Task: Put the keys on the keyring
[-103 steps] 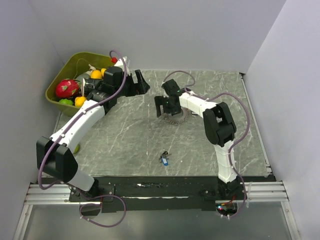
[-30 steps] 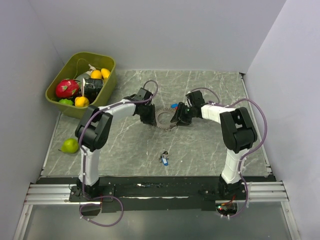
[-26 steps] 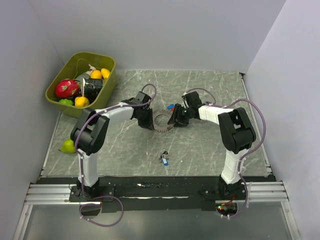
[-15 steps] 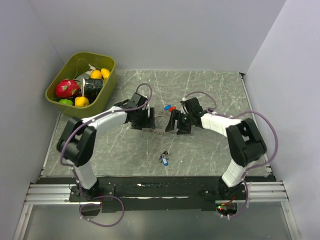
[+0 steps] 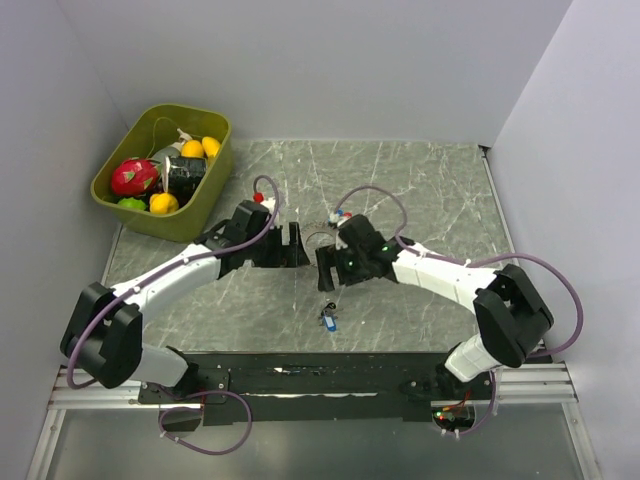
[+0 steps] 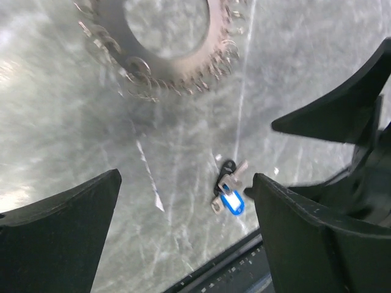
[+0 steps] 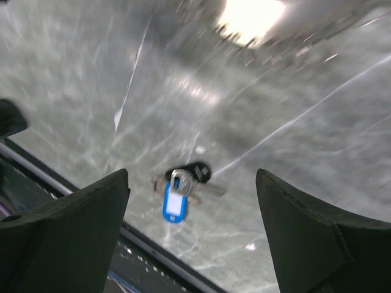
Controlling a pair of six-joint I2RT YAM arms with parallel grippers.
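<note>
The keys, a small bunch with a blue tag and a dark head (image 5: 328, 318), lie on the grey marble table near the front edge. They also show in the left wrist view (image 6: 231, 190) and the right wrist view (image 7: 180, 189). The keyring (image 6: 165, 58), strung with many small silvery loops, lies flat just behind both grippers and is a blurred arc in the right wrist view (image 7: 263, 24). My left gripper (image 5: 297, 247) (image 6: 186, 177) and right gripper (image 5: 325, 268) (image 7: 190, 174) hang open and empty, close together, between ring and keys. Small blue and red tags (image 5: 341, 213) lie behind the right arm.
A green bin (image 5: 215, 175) of fruit and a dark can stands at the back left. The black front rail (image 5: 330, 365) runs just beyond the keys. Grey walls close in the table on the left, back and right.
Both grippers have pulled back from the keyring toward the near edge and now hover closer to the blue-tagged keys. The ring and the keys have stayed on the table.
</note>
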